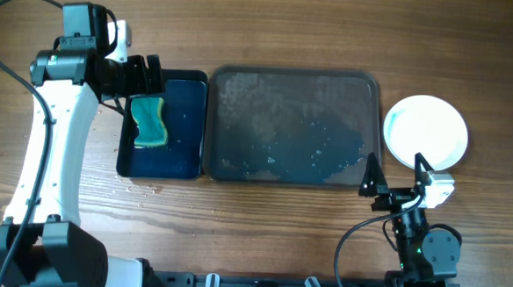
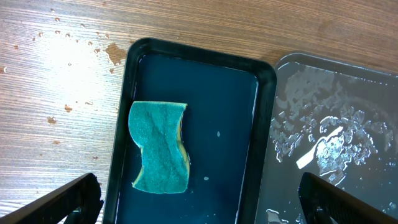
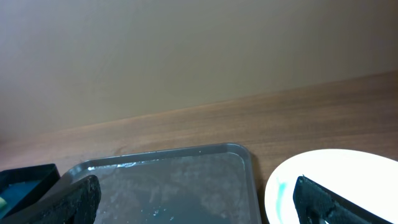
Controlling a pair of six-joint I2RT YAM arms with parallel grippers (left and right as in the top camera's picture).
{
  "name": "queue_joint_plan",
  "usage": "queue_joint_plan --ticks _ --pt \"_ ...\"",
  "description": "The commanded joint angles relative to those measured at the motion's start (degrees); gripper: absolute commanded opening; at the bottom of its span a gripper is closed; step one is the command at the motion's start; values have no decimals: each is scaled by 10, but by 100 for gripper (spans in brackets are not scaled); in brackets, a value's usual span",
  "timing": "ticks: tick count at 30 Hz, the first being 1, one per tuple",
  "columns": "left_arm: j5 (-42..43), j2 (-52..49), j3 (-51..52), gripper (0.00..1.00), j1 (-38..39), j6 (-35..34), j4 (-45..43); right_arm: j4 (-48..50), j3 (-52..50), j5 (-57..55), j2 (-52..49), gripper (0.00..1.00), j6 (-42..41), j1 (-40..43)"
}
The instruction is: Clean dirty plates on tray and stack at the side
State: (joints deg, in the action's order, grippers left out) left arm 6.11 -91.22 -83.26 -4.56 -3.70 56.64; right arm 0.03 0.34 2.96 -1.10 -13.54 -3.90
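Observation:
The dark tray lies mid-table, wet and with no plates on it; it also shows in the left wrist view and the right wrist view. To its right, on the wood, sits a round white plate; I cannot tell how many are stacked there. In the right wrist view this plate has a faint blue streak near its left edge. My right gripper is open and holds nothing, just in front of the tray's right corner and the plate. My left gripper hangs open and holds nothing over the sponge tray.
A smaller black tray with dark water adjoins the big tray's left side, and a green sponge lies in it. Water drops speckle the wood left of it. A wall rises behind the table.

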Motion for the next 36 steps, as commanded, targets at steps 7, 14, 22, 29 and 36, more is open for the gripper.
queue_joint_plan --ticks 7,14,22,29,36 --pt "-29 61 -1 100 3 18 5 1 0 9 9 100 9 -3" --pt "-5 312 202 100 15 73 -210 1 0 9 8 100 9 -3" --pt "18 706 629 100 17 108 -444 1 0 9 8 100 9 -3" --pt "22 832 750 100 19 111 -469 1 0 9 8 100 9 -3" --pt "16 878 778 100 19 140 -467 1 0 9 8 100 9 -3"
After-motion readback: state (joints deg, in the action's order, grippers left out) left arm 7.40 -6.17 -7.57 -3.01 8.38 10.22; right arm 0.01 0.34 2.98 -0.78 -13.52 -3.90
